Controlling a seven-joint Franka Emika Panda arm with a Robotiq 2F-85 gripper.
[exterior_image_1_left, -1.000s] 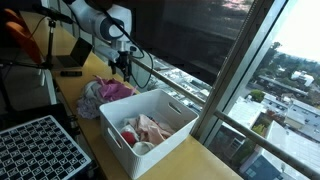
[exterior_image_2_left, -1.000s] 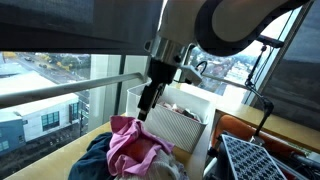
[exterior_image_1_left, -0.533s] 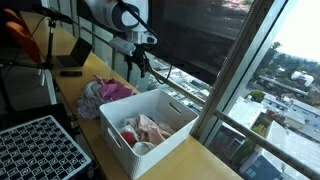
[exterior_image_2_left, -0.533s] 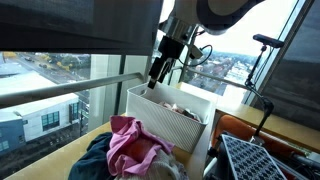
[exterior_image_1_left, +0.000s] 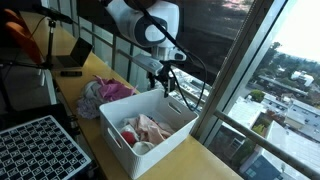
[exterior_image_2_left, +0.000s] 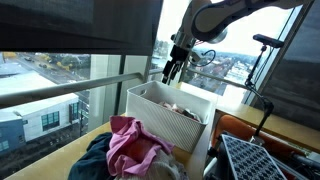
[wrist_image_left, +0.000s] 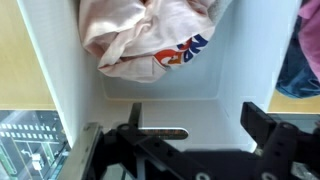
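Observation:
My gripper (exterior_image_1_left: 168, 82) hangs open and empty over the window-side end of a white plastic bin (exterior_image_1_left: 108, 128), a little above its rim. In an exterior view the gripper (exterior_image_2_left: 170, 72) is above the bin's far wall (exterior_image_2_left: 165, 125). In the wrist view the gripper (wrist_image_left: 195, 118) brackets the bin's inner end wall with its handle slot (wrist_image_left: 160, 132); nothing lies between the fingers. Pale pink and white clothes (wrist_image_left: 150, 35) with a printed logo lie inside the bin, also seen as a heap (exterior_image_1_left: 145, 130). A pile of pink and dark clothes (exterior_image_1_left: 105, 92) (exterior_image_2_left: 130, 145) lies on the table beside the bin.
A black grid tray (exterior_image_1_left: 35, 145) (exterior_image_2_left: 265, 160) sits beside the table near the bin. A laptop (exterior_image_1_left: 75, 55) stands further back. The window rail and glass (exterior_image_1_left: 215, 100) run right behind the bin. Blue cloth (wrist_image_left: 300, 60) lies outside the bin wall.
The arm has swung away from above the clothes pile and along to the bin's window-side end. The jaws stayed open and empty throughout.

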